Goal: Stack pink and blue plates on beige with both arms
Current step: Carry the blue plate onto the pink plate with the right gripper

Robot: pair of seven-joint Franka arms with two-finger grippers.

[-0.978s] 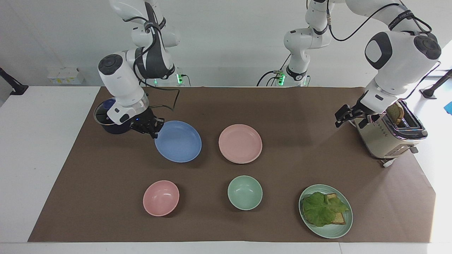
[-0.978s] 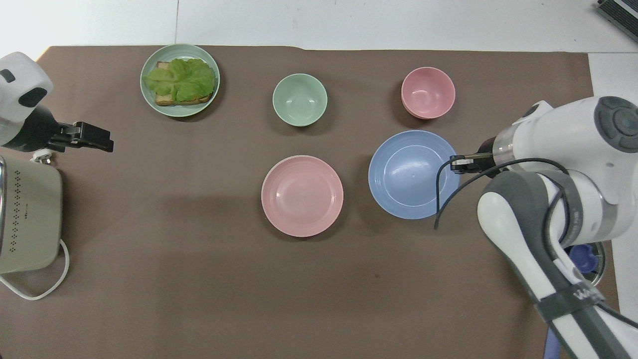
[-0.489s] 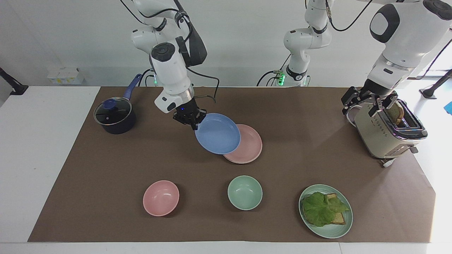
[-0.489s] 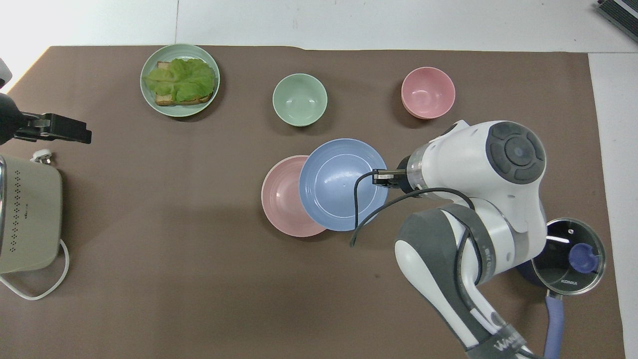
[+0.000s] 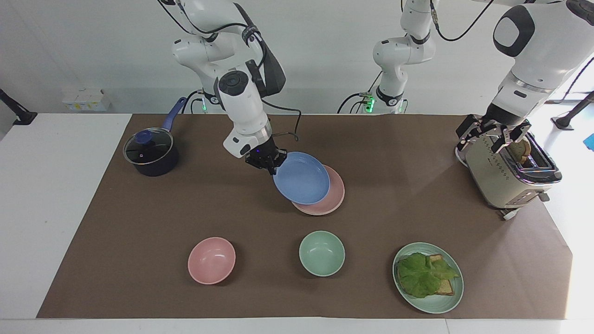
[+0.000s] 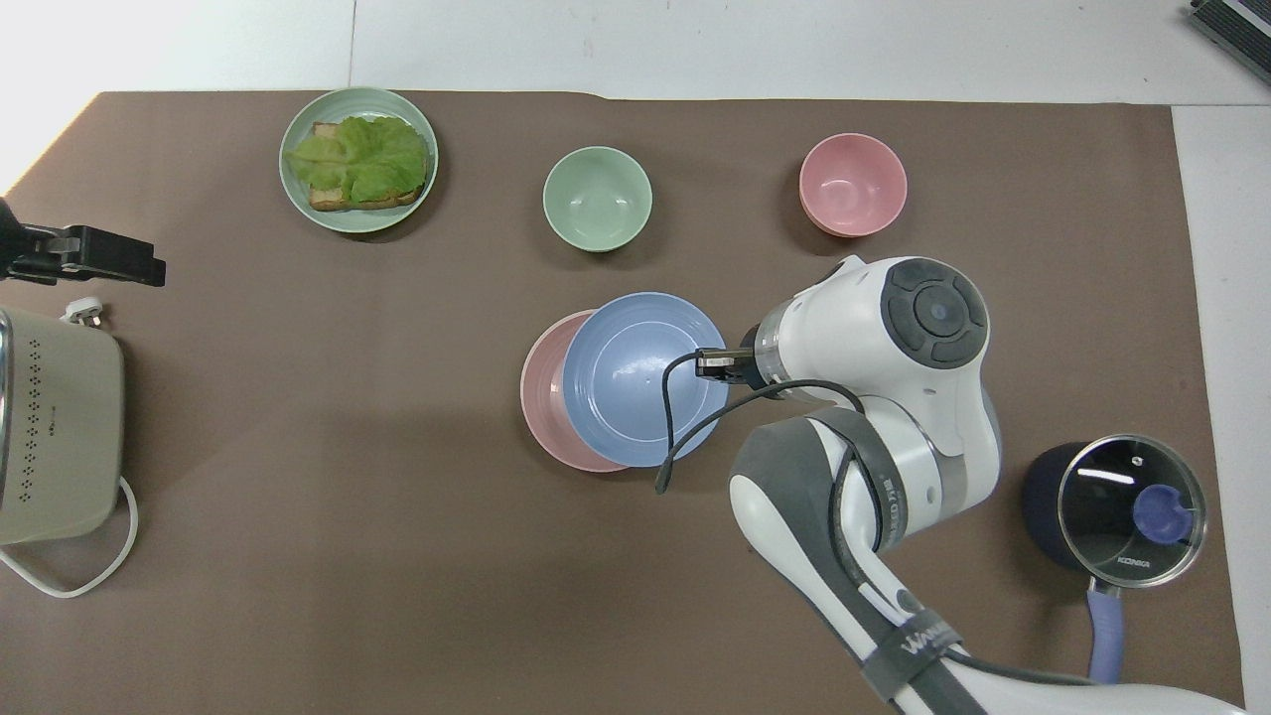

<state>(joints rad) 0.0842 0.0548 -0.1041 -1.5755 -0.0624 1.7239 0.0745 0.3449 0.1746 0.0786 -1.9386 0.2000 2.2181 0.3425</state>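
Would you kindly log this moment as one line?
right gripper: shut on blue plate, over pink plate | left gripper: open, over toaster | beige plate: not visible

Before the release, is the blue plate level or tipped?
Tipped. The blue plate, held at its rim by the right gripper, slants above the pink plate, its gripped edge higher.

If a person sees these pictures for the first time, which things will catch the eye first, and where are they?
First, the blue plate near the middle of the brown mat, held tilted by its rim in the right gripper over the pink plate. Next, the left gripper, open, over the cream toaster at the left arm's end of the table. Then the green plate with toast and lettuce, farther from the robots than the toaster.
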